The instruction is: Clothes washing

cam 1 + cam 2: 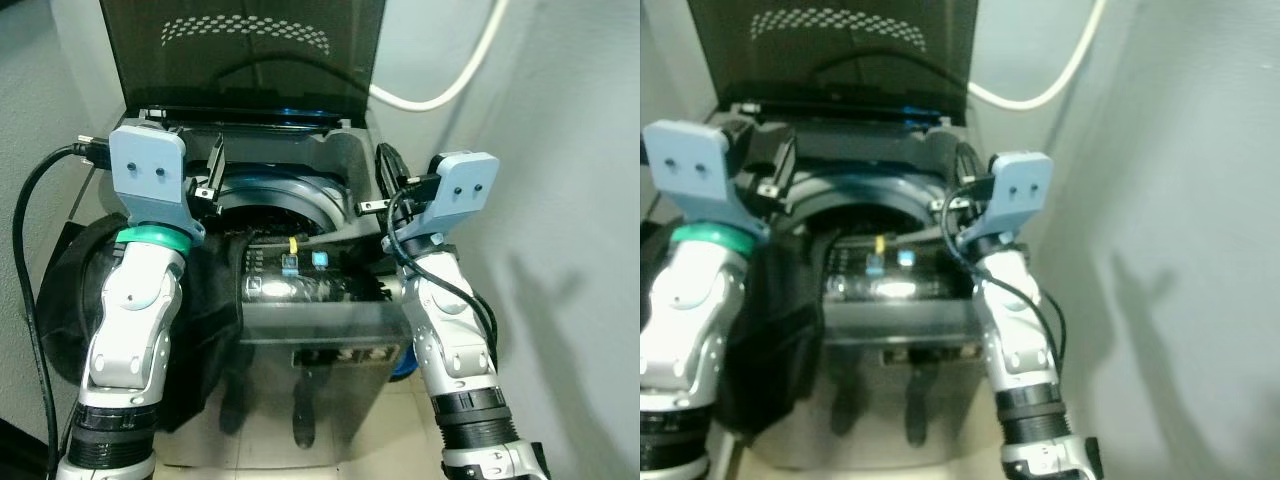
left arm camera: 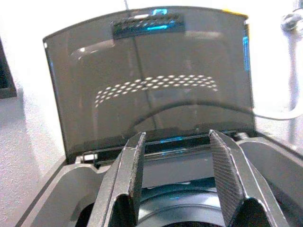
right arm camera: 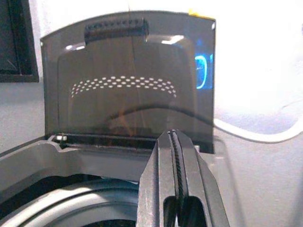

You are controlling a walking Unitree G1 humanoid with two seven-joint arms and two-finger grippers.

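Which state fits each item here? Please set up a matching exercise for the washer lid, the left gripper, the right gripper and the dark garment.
Column one:
1. washer lid
2. left gripper
3. right gripper
4. dark garment

Column two:
A. fingers pressed together, empty
B. draped over the machine's front left edge
C. raised upright
D. fingers spread apart, empty

Pairs: 1-C, 2-D, 3-A, 4-B

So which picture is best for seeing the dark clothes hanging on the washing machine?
The left eye view: the dark clothes hang over the washing machine's front left edge, beside the left arm, almost whole. In the right eye view they run to the picture's edge. The wrist views look at the raised lid instead.
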